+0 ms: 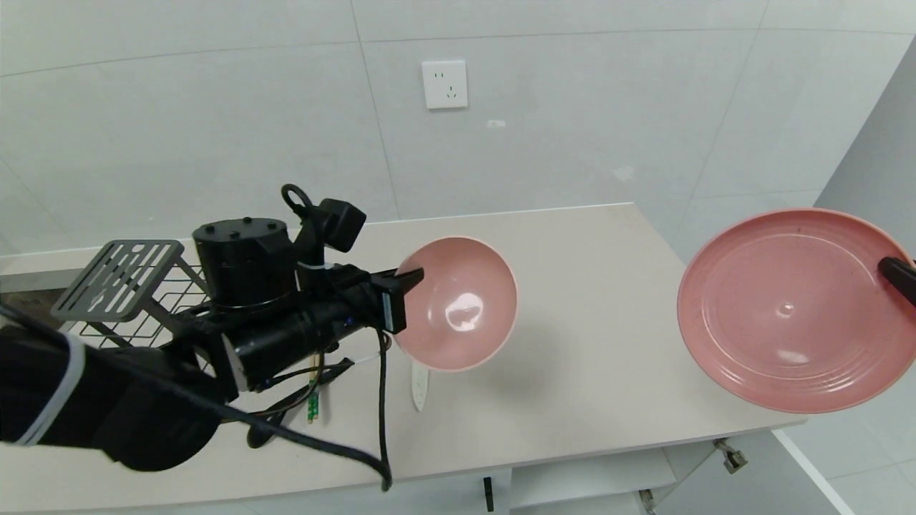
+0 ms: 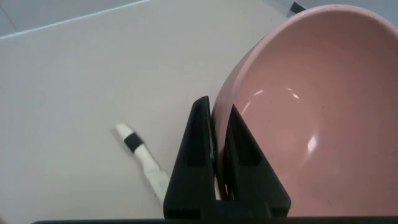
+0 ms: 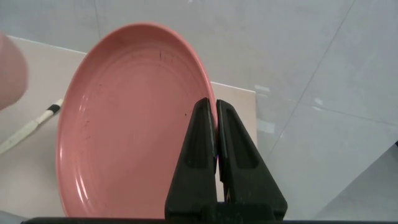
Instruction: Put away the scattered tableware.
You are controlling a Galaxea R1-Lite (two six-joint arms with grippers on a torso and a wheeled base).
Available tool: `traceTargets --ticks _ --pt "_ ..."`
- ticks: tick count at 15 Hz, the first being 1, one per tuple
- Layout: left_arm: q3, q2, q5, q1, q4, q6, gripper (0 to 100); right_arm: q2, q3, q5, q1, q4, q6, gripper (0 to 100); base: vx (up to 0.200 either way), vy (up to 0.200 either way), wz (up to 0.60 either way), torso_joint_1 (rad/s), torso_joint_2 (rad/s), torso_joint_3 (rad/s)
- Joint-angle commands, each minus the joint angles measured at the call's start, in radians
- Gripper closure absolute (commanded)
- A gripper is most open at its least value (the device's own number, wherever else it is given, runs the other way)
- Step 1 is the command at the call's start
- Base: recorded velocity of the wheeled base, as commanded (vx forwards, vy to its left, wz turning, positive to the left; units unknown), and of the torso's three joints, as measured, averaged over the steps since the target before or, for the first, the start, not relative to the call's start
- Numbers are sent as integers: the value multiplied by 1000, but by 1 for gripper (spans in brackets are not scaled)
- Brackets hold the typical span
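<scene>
My left gripper [image 1: 409, 275] is shut on the rim of a pink bowl [image 1: 461, 304], held tilted above the middle of the counter; the wrist view shows the rim pinched between both fingers [image 2: 216, 134] with the pink bowl [image 2: 311, 118] beyond. My right gripper [image 1: 894, 268] is shut on the rim of a large pink plate [image 1: 787, 307], held in the air off the counter's right end. The plate [image 3: 130, 118] stands on edge in the right gripper [image 3: 216, 118]. A white knife lies on the counter under the bowl, its handle [image 2: 140, 155] in the left wrist view.
A black wire dish rack [image 1: 136, 286] with a slotted shelf stands at the counter's left back. Chopsticks with green marks [image 1: 313, 404] lie near the front left. The beige counter [image 1: 587, 343] has free room between the bowl and its right edge. A tiled wall is behind.
</scene>
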State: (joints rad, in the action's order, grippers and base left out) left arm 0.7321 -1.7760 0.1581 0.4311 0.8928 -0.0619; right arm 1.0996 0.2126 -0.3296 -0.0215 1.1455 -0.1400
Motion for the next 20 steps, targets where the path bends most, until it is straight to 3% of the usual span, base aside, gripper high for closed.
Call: traceTargets --ticks 1,4,7,9,11,12,14,16,17,19,20 --pt "-138 151 0 0 44 10 100 -1 5 0 0 0 0 100 0 0 0 0 0 0" --pt "-250 231 37 -12 130 8 100 -3 30 1 -2 0 62 100 0 0 0 0 0 0" --pt "-289 299 54 -14 152 5 100 -17 13 3 0 0 34 100 0 0 0 0 0 0" --pt "-341 360 100 -15 150 -42 100 -18 18 4 2 0 45 100 0 0 0 0 0 0" --pt "-401 421 118 -15 146 -53 100 -24 16 4 2 2 56 100 0 0 0 0 0 0" --pt "-413 440 113 -17 143 -62 100 -32 11 4 2 3 54 100 0 0 0 0 0 0" --pt "-424 464 103 -26 146 -124 100 -46 2 4 2 2 54 100 0 0 0 0 0 0" --pt "-442 480 90 -18 146 -133 100 -44 -7 6 2 2 49 100 0 0 0 0 0 0" --pt "-471 515 112 -15 144 -150 100 -44 -22 7 5 5 48 100 0 0 0 0 0 0" --pt "-474 533 127 -15 143 -161 100 -41 -24 7 18 5 74 100 0 0 0 0 0 0" --pt "-481 530 70 -15 143 -104 100 -38 -30 7 21 5 145 100 0 0 0 0 0 0"
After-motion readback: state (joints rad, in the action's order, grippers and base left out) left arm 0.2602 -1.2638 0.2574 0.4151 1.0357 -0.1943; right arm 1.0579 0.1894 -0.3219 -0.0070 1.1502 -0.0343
